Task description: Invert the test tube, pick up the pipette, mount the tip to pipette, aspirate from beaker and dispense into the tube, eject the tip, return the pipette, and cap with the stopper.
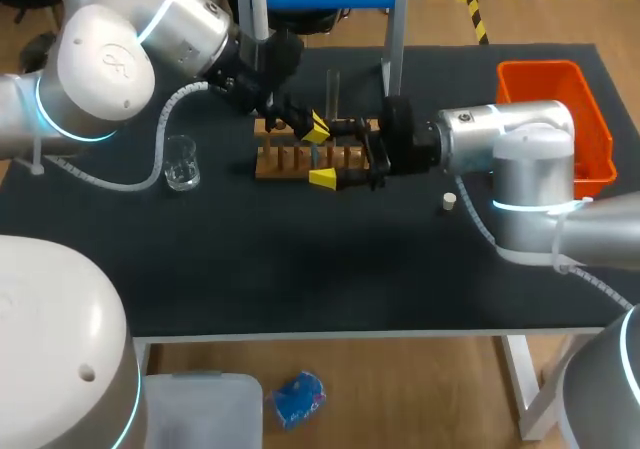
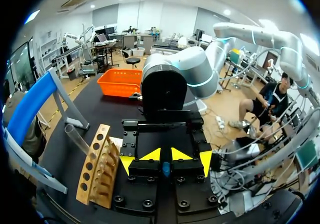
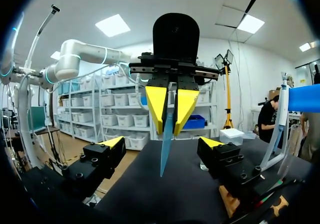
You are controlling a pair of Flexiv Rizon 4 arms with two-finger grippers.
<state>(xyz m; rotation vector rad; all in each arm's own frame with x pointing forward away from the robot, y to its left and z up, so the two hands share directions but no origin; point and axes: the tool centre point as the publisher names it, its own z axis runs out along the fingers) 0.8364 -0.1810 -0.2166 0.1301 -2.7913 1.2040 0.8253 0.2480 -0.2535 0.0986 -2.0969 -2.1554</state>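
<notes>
My left gripper [image 1: 318, 127] hangs over the wooden rack [image 1: 300, 157], shut on a blue pipette tip [image 3: 164, 154] that points down from its yellow fingers [image 3: 156, 104]. My right gripper [image 3: 161, 144] is open wide. Its two fingers stand apart on either side of the blue tip [image 2: 165, 169] and do not touch it. In the head view the right gripper [image 1: 325, 154] faces the left one across the rack. A clear test tube [image 1: 333, 89] stands upright in the rack. The glass beaker [image 1: 182, 162] is at the left, and the small white stopper [image 1: 449, 202] lies at the right. The pipette [image 1: 258, 4] hangs on the blue stand.
An orange bin [image 1: 560, 119] sits at the back right corner. The blue stand's legs [image 1: 392, 59] rise just behind the rack. The rack [image 2: 97, 171] lies beside my left gripper [image 2: 165, 155]. Open black tabletop [image 1: 320, 269] stretches toward the front edge.
</notes>
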